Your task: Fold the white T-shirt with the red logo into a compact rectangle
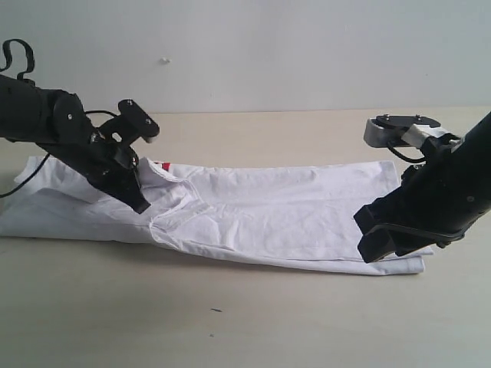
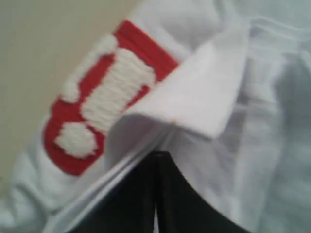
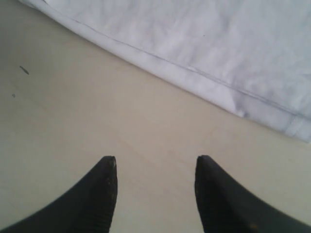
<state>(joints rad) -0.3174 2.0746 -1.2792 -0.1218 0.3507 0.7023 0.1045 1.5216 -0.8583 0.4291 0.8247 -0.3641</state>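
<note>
Left wrist view: left hand (image 2: 156,156) pinches white T-shirt (image 2: 204,97) beside red logo (image 2: 63,145); right hand (image 3: 156,160) half-open, empty.

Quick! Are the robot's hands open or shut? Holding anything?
Left gripper: shut, tips pinching the white T-shirt.
Right gripper: open, holding nothing, over the table.

The T-shirt (image 1: 268,215) lies left to right on the table (image 1: 230,322), logo (image 1: 160,165) far left by the left gripper (image 1: 142,205), right gripper (image 1: 377,244) near-right.
</note>
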